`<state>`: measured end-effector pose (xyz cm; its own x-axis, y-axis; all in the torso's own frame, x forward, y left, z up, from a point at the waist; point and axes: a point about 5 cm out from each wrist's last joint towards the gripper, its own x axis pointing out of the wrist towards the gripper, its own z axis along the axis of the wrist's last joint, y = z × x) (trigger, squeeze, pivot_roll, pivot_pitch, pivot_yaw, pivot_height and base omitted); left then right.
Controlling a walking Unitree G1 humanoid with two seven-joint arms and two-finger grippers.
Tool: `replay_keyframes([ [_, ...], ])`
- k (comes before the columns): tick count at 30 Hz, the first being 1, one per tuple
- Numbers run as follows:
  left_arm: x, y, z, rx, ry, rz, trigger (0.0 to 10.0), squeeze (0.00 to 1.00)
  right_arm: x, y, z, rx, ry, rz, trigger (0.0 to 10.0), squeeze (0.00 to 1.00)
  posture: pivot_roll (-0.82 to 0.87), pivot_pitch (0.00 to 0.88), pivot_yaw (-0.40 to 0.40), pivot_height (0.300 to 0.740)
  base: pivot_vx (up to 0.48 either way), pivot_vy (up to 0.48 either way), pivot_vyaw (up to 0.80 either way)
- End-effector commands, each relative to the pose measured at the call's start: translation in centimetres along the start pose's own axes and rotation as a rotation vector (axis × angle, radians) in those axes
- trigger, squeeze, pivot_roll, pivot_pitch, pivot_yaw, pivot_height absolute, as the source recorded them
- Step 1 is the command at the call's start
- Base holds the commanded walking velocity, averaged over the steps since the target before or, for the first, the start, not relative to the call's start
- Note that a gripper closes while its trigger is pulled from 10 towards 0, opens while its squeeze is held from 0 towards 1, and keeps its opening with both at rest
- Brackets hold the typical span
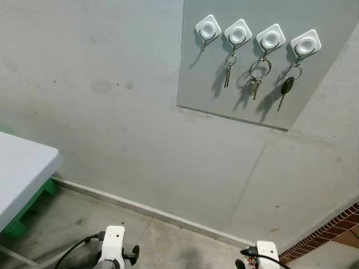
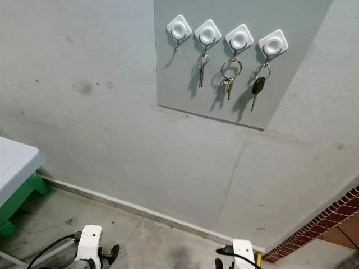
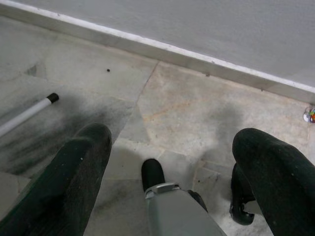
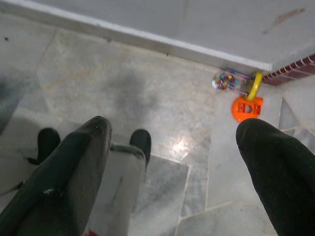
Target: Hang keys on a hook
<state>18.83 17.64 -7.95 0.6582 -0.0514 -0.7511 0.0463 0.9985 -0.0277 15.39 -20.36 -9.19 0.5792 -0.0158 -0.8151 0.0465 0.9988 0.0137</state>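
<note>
While both grippers hang low, keys (image 1: 256, 78) hooked overhead, apparently

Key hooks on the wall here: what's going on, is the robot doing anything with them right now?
Not at this moment. The board on the wall carries four white hooks; the leftmost hook is bare, and the other three hold keys, the rightmost a black-headed key. Both arms hang low near the floor. The left hand and the right hand are open, hold nothing, and point down at the floor tiles. A small orange toy lies by the baseboard.
</note>
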Motion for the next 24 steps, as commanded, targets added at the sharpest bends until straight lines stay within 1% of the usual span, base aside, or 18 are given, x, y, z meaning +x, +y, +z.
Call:
replay_keyframes([
  [1,-0.15,0.26,-0.39,0.000,0.007,0.011,10.0,0.00,-0.21,-0.55,-0.69,-0.017,0.033,-0.022,10.0,0.00,0.00,0.013,-0.024,0.740,0.000,0.000,0.00],
  [12,-0.29,0.24,-0.97,0.004,0.026,0.013,10.0,0.00,-0.31,-0.60,-1.13,0.000,0.048,-0.034,10.0,0.00,-0.01,0.015,-0.021,0.740,0.000,0.000,0.00],
  [14,-0.29,0.21,-0.98,0.008,0.026,0.011,10.0,0.00,-0.31,-0.53,-1.12,0.019,0.041,-0.031,10.0,0.00,-0.01,0.016,-0.020,0.740,0.000,0.000,0.00],
  [17,-0.37,0.32,-1.22,0.011,0.036,0.013,10.0,0.00,-0.29,-0.46,-1.12,0.019,0.043,-0.033,10.0,0.00,-0.01,0.018,-0.015,0.740,0.000,0.000,0.00],
  [24,-0.36,0.49,-1.09,0.017,0.032,0.014,10.0,0.00,-0.28,-0.33,-1.18,0.018,0.047,-0.035,10.0,0.00,-0.01,0.019,-0.010,0.740,0.000,0.000,0.00],
])
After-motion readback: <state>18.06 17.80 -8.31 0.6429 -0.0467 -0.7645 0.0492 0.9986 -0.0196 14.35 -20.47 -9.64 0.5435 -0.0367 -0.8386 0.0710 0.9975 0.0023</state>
